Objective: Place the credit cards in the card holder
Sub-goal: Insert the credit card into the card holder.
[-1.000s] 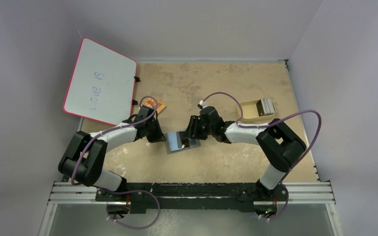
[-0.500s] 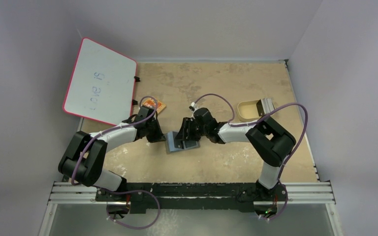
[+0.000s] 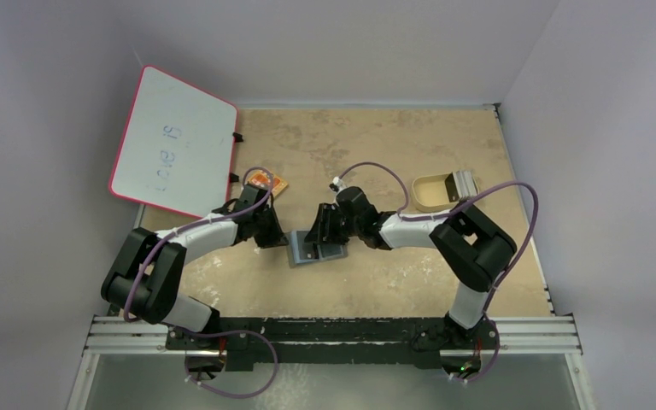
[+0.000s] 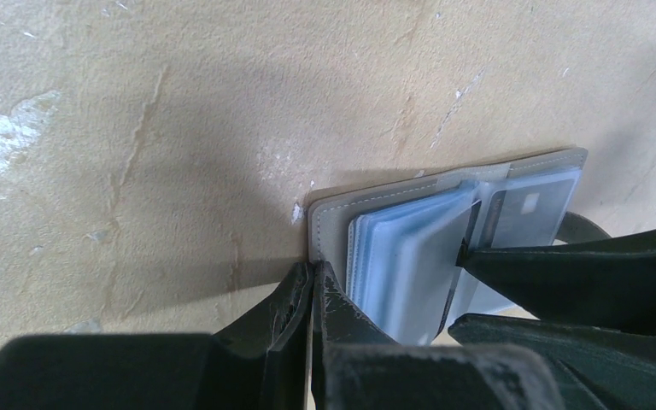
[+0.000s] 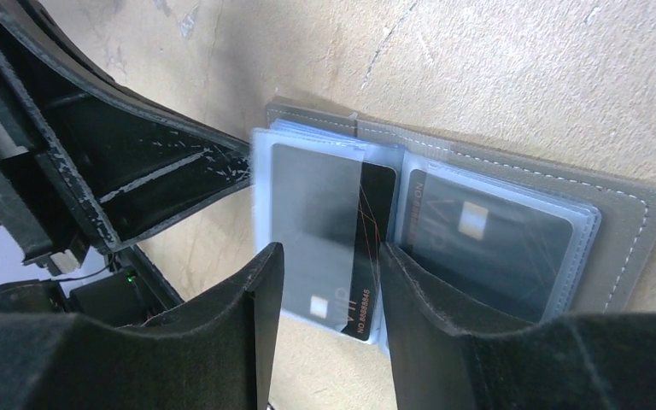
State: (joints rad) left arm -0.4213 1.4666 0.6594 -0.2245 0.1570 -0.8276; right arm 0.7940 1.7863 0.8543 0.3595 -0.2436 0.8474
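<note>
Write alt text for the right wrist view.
Fingers of the right gripper flank a dark card partly slid into a clear sleeve of the open card holder, which lies flat on the tan table. A second dark card sits in the facing sleeve, and the left gripper pinches the holder's edge at upper left.

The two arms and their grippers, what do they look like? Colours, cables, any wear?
Both the left arm and right arm have pale grey-white link tubes between chunky black joint housings, each with a thin purple cable looping loosely alongside. The left gripper and right gripper have matte black, tapering fingers, scuffed with whitish scratches.
</note>
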